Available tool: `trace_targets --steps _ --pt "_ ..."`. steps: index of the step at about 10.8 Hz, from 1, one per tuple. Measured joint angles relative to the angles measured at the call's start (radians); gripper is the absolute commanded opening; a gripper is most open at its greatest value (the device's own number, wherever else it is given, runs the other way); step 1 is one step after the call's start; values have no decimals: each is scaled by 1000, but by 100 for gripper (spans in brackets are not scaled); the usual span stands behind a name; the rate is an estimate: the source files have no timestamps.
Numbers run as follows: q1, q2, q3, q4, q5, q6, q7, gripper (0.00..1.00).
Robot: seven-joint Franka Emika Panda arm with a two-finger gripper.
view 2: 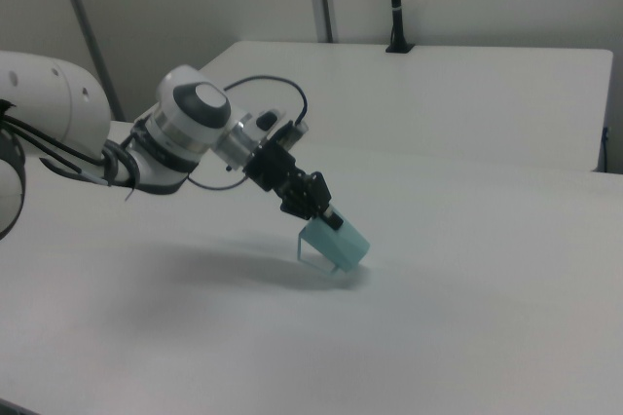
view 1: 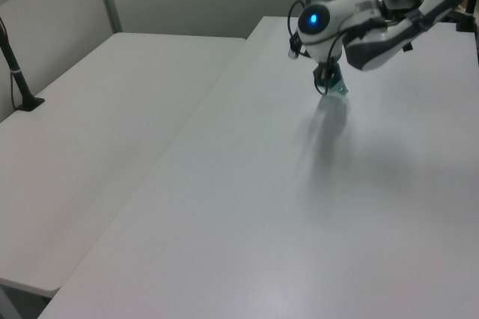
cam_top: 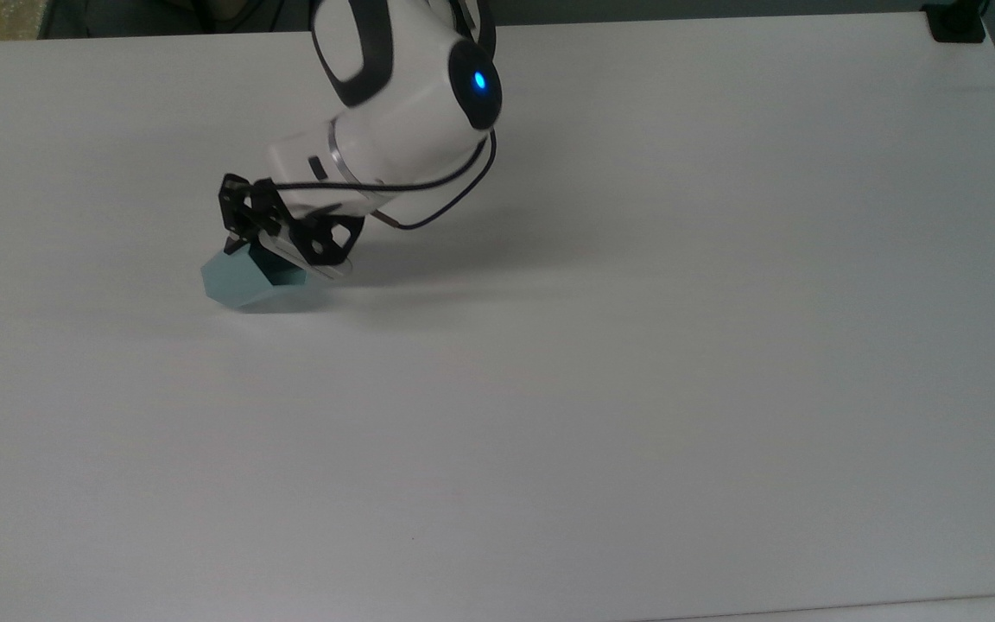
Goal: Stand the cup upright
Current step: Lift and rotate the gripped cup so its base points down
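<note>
One cup (view 2: 336, 243); one hand (view 2: 313, 203) clamping it

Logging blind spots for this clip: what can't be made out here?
- The cup: its rim end and handle, in the top view, lie under the tool.
- Cup in the left view: too small, mostly behind the tool.
- Whether the cup's low end touches the table: unclear in the right view.

Cup (view 1: 334, 84) mostly hidden behind gripper (view 1: 326, 79) in left view, arm base cut off at edges
</note>
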Motion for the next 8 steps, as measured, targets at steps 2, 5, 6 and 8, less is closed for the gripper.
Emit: trace_targets --steps 2,5,6,8 --pt "-22 -58 0 3 37 0 -31 0" --pt "-33 -109 0 3 132 0 -86 0" --pt "-35 -128 0 3 185 0 -108 0" --pt "-40 -196 -3 2 357 0 -171 0"
